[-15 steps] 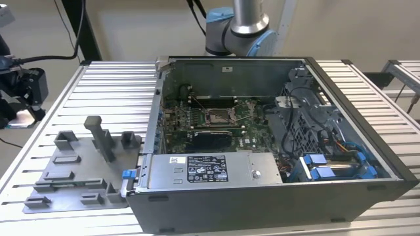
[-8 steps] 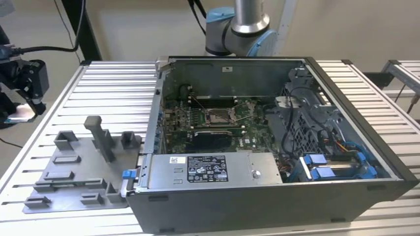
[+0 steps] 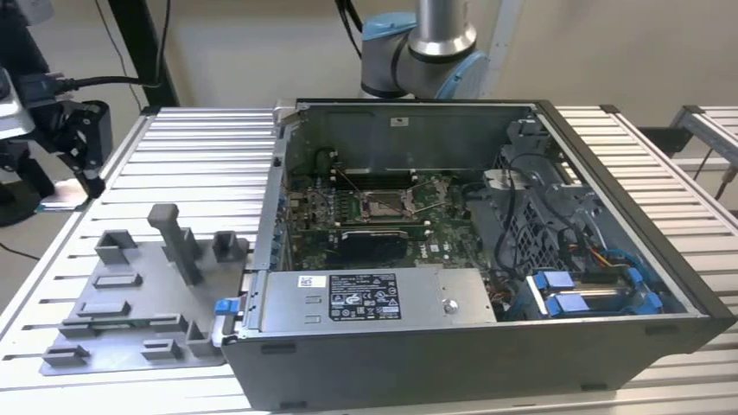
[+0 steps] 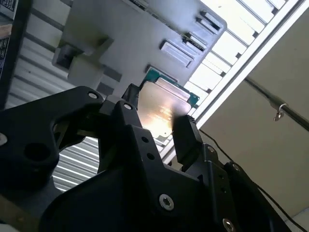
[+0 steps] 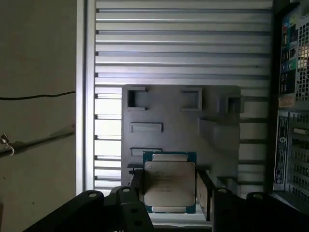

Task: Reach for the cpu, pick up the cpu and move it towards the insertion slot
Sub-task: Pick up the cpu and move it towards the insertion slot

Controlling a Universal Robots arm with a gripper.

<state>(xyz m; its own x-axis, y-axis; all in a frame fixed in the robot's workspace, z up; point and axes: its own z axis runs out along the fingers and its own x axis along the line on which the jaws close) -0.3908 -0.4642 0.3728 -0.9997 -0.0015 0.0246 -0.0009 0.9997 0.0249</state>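
Near the tabletop (image 3: 196, 147) edge on the exterior view's left, the gripper's (image 5: 170, 189) fingers (image 5: 205, 193) pinch the cpu (image 5: 170, 182) by opposite sides, clear of the fixture plate (image 5: 212, 130). A level, unhurried carry toward the insertion slot (image 3: 384, 205) in the computer case (image 3: 461, 346) would likely guard against slipping.

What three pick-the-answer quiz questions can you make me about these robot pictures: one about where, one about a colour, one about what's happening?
1. Where is the insertion slot?
A) inside the open computer case
B) on the grey plate
C) on the floor

2. What colour is the edge around the cpu?
A) red
B) green
C) yellow

3. What is the pincer doing?
A) hanging open
B) clamping the cpu
C) holding a cable

Answers:
1 A: the exterior view shows its silver frame inside the case.
2 B: a green rim shows in both wrist views.
3 B: its fingers press the cpu's two sides.
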